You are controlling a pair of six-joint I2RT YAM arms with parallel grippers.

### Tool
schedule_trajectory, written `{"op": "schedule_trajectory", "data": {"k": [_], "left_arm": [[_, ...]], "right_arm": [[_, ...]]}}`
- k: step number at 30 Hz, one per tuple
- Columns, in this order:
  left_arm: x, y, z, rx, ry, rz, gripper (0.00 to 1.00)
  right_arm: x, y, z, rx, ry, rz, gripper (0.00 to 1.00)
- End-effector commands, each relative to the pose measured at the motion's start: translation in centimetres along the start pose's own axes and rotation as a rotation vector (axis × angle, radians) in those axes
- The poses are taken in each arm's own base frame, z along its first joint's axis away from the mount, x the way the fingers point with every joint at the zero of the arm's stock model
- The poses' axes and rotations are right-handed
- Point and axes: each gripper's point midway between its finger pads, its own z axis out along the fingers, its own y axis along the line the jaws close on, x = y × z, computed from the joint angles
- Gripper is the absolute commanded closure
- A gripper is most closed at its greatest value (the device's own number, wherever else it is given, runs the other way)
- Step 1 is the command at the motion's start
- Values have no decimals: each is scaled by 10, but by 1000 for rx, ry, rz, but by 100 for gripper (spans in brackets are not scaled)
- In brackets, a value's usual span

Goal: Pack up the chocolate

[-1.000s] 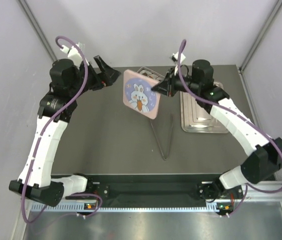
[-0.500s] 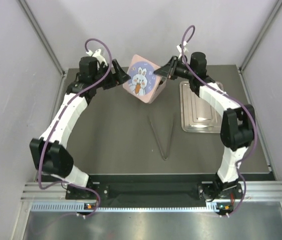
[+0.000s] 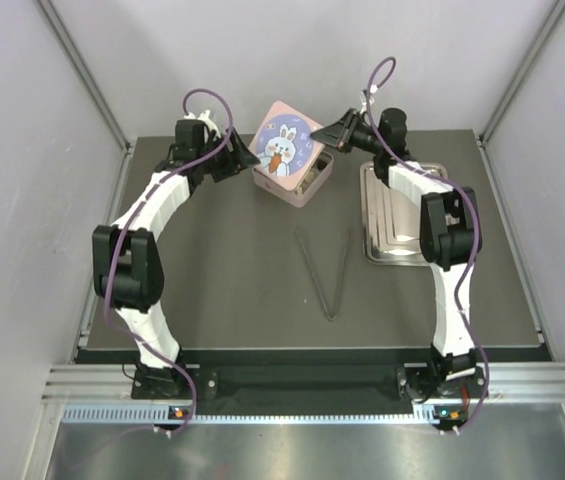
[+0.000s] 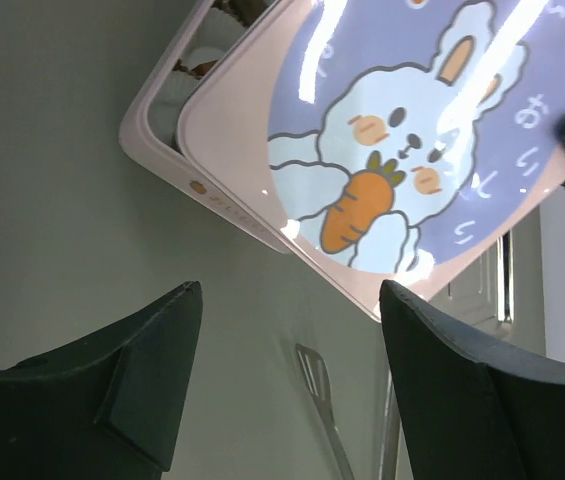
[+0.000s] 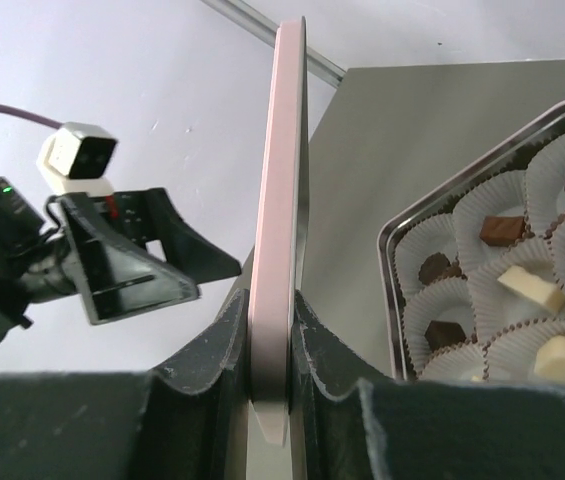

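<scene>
pink and glossy, the square rabbit-printed lid point(image 3: 287, 150) is tilting over the box point(image 3: 297, 192), with the right gripper point(image 5: 270, 310) pinching its thin edge tight. the chocolate point(image 5: 503, 229) — small dark blocks and cream wedges — is sitting in fluted white paper cups point(image 5: 482, 200) inside that box, while the left gripper point(image 4: 290, 300) is hovering beside the lid, jaws spread wide around nothing.

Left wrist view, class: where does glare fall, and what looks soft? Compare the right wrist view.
Left wrist view: white glare streaks cross the rabbit lid, left fingers soft. Right wrist view: even light, chocolates sharp, right fingers dark and blurred.
</scene>
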Motion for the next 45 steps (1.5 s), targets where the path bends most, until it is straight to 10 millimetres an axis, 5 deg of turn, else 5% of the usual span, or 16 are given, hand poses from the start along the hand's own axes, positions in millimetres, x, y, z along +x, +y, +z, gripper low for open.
{"op": "schedule_trajectory", "data": {"k": [1, 19, 45], "left_arm": [[-30, -10, 9, 79, -68, 30, 24], [-19, 28, 74, 166, 13, -42, 38], [-9, 55, 97, 151, 46, -76, 43]], "right_arm": [[-29, 26, 5, -97, -44, -82, 100], [-27, -42, 10, -27, -49, 2, 100], [-12, -66, 14, -64, -9, 115, 100]]}}
